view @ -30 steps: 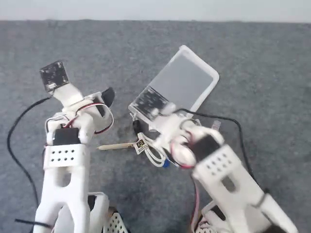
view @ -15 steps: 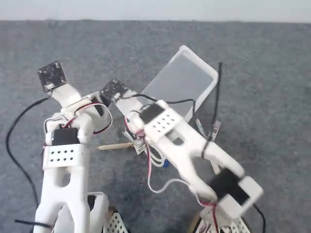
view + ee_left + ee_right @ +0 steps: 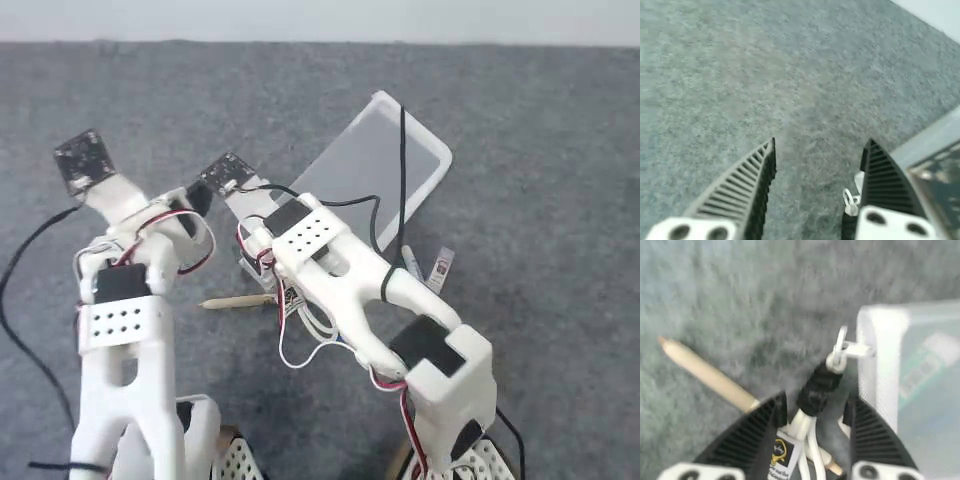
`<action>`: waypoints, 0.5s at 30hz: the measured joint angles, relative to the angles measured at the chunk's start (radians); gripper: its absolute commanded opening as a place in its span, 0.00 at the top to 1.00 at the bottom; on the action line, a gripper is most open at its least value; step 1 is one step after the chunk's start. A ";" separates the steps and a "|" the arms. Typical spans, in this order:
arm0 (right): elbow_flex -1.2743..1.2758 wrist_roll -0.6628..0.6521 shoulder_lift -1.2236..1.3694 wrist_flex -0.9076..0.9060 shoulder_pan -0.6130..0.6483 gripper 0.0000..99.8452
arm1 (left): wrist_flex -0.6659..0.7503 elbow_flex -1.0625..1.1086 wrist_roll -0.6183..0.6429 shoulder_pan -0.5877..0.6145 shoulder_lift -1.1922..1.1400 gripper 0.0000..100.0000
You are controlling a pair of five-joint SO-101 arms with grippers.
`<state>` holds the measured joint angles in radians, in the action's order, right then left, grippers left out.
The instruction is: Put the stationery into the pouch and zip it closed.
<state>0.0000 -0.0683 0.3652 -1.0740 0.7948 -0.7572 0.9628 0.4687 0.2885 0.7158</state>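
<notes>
right pincer (image 3: pixel 815 399) is open, jaws either side of the black pull (image 3: pixel 817 387), not pinching it yet. the pull hangs off a metal ring (image 3: pixel 840 347) at the corner of the pouch (image 3: pixel 920 390), and a white cord (image 3: pixel 807 440) trails back from it. pencil (image 3: pixel 705 372) lies on the mat (image 3: pixel 715 280) just beside, running under the cord. left pincer (image 3: pixel 821 143) is open too, holding nothing, over bare mat near that pouch corner. what look like two pens (image 3: pixel 412 263) lie by the pouch on the far side of the right arm. so pencil and pens are outside the pouch.

my read: the step is grabbing the pull to run the zip open. close on the black bit, not the loose cord, which would slip. pull low, along the zip line. the pouch looks light and will probably slide, so i'd pin its corner with left first. mind the cord dragging the pencil.

labels: small tag (image 3: pixel 777 457) on the cord, yellow mark plus dark print, not legible. something greenish shows through the pouch wall, can't read it.
</notes>
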 measured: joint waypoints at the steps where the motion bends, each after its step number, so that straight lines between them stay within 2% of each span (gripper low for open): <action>1: -0.006 0.000 0.015 0.000 0.000 0.82 | 0.000 0.000 0.008 0.009 0.000 0.74; 15: -0.092 0.000 0.155 0.023 0.000 0.83 | 0.006 0.000 0.020 0.031 0.000 0.74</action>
<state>-0.0921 -0.0683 0.5201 -1.0510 0.7948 -0.7511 0.9628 0.4887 0.3191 0.7158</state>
